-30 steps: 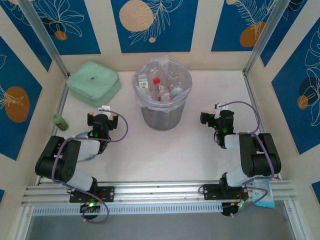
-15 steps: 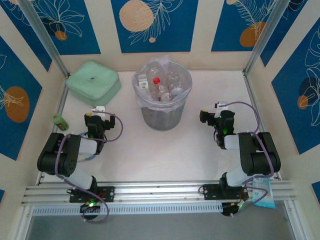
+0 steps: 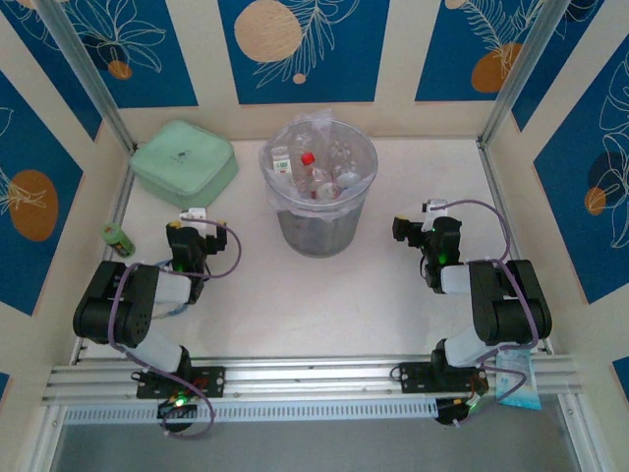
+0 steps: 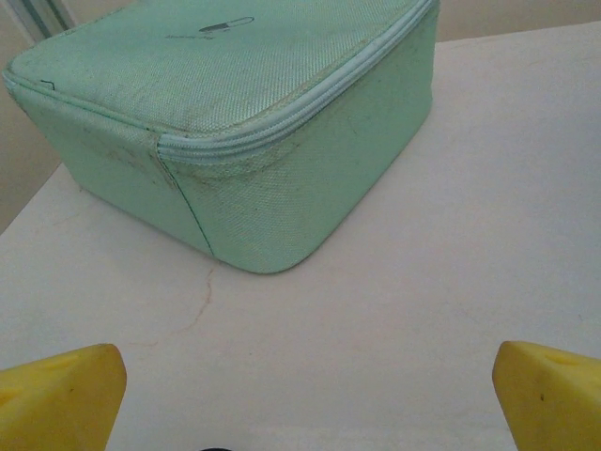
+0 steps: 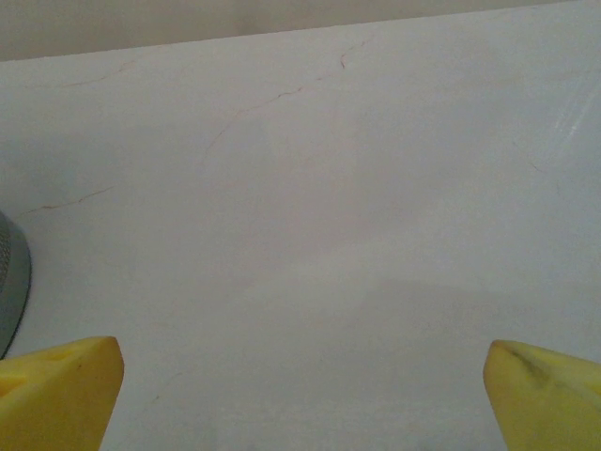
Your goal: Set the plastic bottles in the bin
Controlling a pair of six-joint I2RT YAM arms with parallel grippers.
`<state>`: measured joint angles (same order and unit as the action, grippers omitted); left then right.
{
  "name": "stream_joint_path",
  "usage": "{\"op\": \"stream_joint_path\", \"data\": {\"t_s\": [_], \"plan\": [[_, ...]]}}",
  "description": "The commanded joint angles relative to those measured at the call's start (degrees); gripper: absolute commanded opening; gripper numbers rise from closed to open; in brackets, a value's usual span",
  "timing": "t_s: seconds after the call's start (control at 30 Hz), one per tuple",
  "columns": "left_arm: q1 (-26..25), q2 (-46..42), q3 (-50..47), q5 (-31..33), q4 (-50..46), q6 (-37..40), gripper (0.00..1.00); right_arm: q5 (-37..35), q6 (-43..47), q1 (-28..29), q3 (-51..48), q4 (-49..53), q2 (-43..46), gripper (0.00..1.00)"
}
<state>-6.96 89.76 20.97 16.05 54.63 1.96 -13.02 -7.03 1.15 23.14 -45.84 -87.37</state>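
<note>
At the middle rear of the worktop (image 3: pixel 295 295), the bin (image 3: pixel 319 234): upright, round, grey and translucent, lined with a clear bag. Inside it, heaped up to just under the rim, the plastic bottles (image 3: pixel 329 172) (one red cap (image 3: pixel 308 158) plain to see toward the left of the heap, the rest too jumbled to count).

In the far left corner, well apart from the bin, a flat mint-green case (image 3: pixel 184 163). Nearer along the left wall, a small green can (image 3: pixel 118 237), whether upright or lying hard to tell from above.

Left pincer (image 4: pixel 300 404): spread wide, holding nothing, only bare worktop between the yellow fingertips (image 4: pixel 56 399). Low over the surface, near the case but not touching it, facing its rounded near corner. From overhead, between can and bin, closer to the can, arm folded back toward its base at the near edge.

Right pincer (image 5: pixel 300 399): likewise spread wide and empty, low over bare worktop to the right of the bin, apart from it, pointing toward the far wall. At the left edge of the right wrist view, a sliver of the bin's grey wall. Fine hairline cracks across the pale surface ahead, in both wrist views.

By the right arm's base, against the metal rail (image 3: pixel 314 374), a pale blue pouch (image 3: pixel 516 383).
</note>
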Motion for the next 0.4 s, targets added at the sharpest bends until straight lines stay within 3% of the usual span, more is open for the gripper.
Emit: {"op": "stream_joint_path", "data": {"t_s": [0.0, 0.37], "plan": [[0.6, 0.2, -0.5, -1.0, 1.9, -0.5, 1.0, 0.9, -0.1, 0.3, 0.1, -1.7, 0.0, 0.99], [0.5, 0.2, -0.6, -0.9, 2.1, -0.5, 1.0, 1.2, -0.1, 0.1, 0.0, -1.8, 0.2, 0.99]]}}
